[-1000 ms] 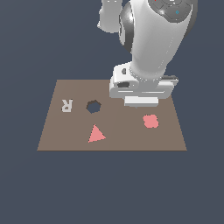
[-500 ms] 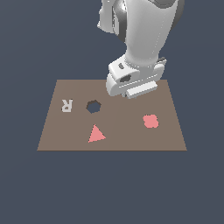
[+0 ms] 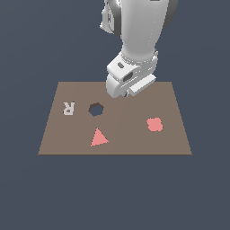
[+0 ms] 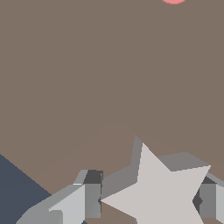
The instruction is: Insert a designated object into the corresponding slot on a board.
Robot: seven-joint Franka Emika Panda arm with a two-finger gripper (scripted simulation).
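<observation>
We saw gripper (image 4: pixel 148 202) closed on star piece (image 4: pixel 159 192), fingers (image 4: pixel 89 199) pressed against star's opposite sides. Star held above board (image 3: pixel 170 134), near its far edge. Star slot not visible to us. Hexagonal hole (image 3: pixel 95 109), letter R (image 3: pixel 68 108), pink triangle (image 3: pixel 99 137), pink clover piece (image 3: pixel 154 124) lay apart on board.

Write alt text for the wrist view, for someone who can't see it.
An off-white five-pointed star piece sits between the two grey fingers of the gripper, seen close up over the flat brown board. Whether the fingers press on the star is not clear. A sliver of a pink piece shows at the frame's edge, and dark background past the board's corner.
</observation>
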